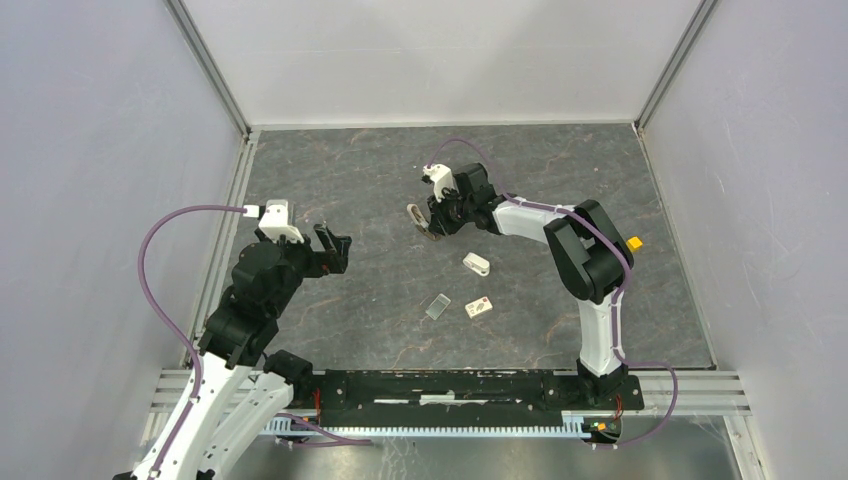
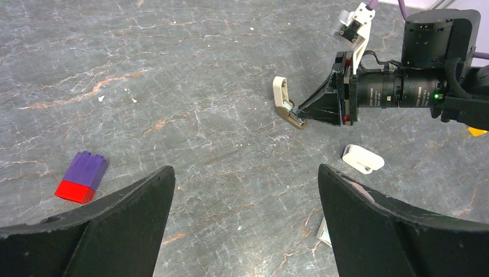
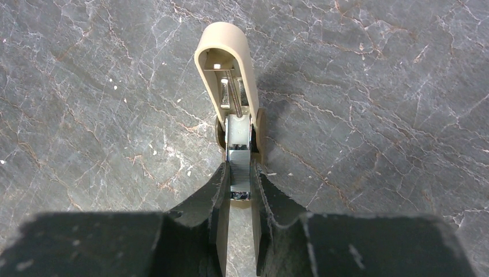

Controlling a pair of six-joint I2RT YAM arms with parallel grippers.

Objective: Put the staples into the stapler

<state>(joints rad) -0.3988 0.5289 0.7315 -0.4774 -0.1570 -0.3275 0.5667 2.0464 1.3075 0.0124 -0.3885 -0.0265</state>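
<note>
The stapler (image 1: 417,216) lies toward the far middle of the table (image 1: 330,170), one end pinched between the fingers of the right gripper (image 1: 437,222), which reaches in from the right. Nearer the arms lies a small case (image 1: 476,264), and nearer still the strip of staples (image 1: 438,306) sits just left of the staple box (image 1: 479,308), apart. The left gripper (image 1: 335,248) hangs well left of these, and a cube (image 1: 634,243) sits far right, beside the right arm.

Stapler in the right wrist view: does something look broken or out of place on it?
Nothing looks broken. The stapler is hinged wide open, its beige cover swung away so the spring inside shows, while the right gripper pinches the metal channel. That fits loading; the staples lie apart from it.
</note>
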